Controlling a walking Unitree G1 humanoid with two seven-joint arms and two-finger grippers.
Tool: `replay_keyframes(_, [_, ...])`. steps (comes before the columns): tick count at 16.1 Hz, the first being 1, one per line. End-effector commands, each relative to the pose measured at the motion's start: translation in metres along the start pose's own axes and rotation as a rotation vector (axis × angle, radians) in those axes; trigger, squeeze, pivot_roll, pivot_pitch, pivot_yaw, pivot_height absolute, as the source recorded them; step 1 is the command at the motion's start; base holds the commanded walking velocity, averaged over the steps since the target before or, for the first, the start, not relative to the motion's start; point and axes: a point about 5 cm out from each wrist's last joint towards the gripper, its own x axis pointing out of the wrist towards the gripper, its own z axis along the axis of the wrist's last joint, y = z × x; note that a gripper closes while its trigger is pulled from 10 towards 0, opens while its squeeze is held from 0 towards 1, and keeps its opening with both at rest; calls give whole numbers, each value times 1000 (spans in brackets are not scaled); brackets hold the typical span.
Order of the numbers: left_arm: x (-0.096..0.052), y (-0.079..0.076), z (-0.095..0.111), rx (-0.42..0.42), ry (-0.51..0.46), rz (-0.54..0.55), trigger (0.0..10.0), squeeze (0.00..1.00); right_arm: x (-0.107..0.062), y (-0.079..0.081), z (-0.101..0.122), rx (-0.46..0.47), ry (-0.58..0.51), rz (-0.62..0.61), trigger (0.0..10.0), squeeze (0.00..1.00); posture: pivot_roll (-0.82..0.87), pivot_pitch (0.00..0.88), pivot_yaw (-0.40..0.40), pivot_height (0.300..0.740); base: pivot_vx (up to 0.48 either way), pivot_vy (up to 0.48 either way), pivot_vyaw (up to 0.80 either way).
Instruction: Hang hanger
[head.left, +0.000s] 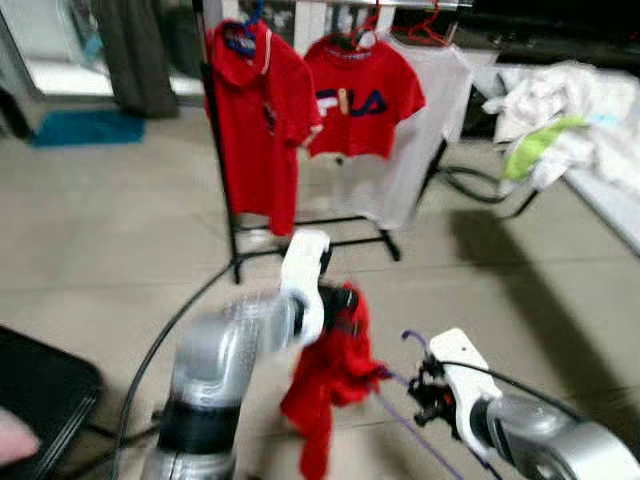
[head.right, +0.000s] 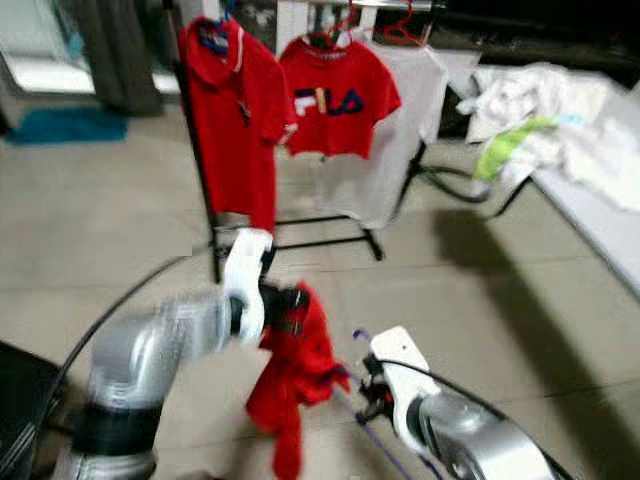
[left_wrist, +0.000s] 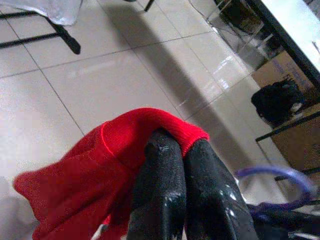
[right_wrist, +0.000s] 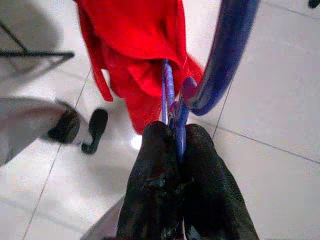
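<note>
left claw clenched on red shirt, right claw grips purple hanger w/ shirt over floor. prob keep hook upright, walk to rack.

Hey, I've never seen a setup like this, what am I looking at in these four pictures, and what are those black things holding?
This is a walking humanoid robot with two silver arms; each ends in a hand of two long black fingers. The two wide pictures come from a camera on its head, looking down and forward. The two close-ups come from cameras on its wrists, looking along the fingers.

The left hand is shut on a crumpled red cloth garment, which dangles over the tiled floor. The right hand is shut on a thin purple plastic hanger, near the garment.

Ahead stands a black metal clothes rack with a red polo shirt, a red printed T-shirt and a white shirt hanging. To the right, pale laundry is heaped.
</note>
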Motion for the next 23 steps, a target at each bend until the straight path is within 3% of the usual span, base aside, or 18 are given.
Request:
replay_keyframes(1, [1, -2, 10, 9, -21, -35, 0, 0, 2, -7, 4, 20, -28, -66, 10000, 0, -91, 0, 11, 740, 0, 0, 0])
replay_keyframes(2, [1, 0, 12, 12, -24, -34, 0, 0, 3, -8, 5, 44, -40, -84, 10000, 0, -91, 0, 21, 740, 0, 0, 0])
replay_keyframes(5, [-4, 19, 32, 50, -33, 17, 0, 0, 2, -22, 11, 302, -170, -183, 10000, 0, -70, 0, 55, 740, 0, 0, 0])
replay_keyframes(6, [-5, 23, 34, 57, -31, 29, 0, 0, 1, -25, 13, 334, -198, -202, 10000, 0, -69, 0, 59, 740, 0, 0, 0])
replay_keyframes(9, [-10, 34, 39, 59, -36, 64, 0, 0, -1, -35, 24, 562, -312, -256, 10000, 0, -57, 0, 73, 740, 0, 0, 0])
replay_keyframes(11, [-8, 32, 41, 76, -45, 47, 0, 0, 6, -19, 31, 546, -308, -119, 10000, 0, -53, 0, 72, 740, 0, 0, 0])
replay_keyframes(17, [-3, 24, 50, 85, -68, 16, 0, 0, 23, 1, 43, 565, -270, -37, 10000, 0, -18, 0, 77, 740, 0, 0, 0])
replay_keyframes(20, [2, 20, 52, 131, -48, 8, 0, 0, 33, 14, 49, 508, -236, 39, 10000, 0, 9, 0, 85, 740, 0, 0, 0])
replay_keyframes(23, [-2, 5, 58, 120, -56, -75, 0, 0, 44, 17, 54, 583, -233, 40, 10000, 0, 19, 0, 91, 740, 0, 0, 0])
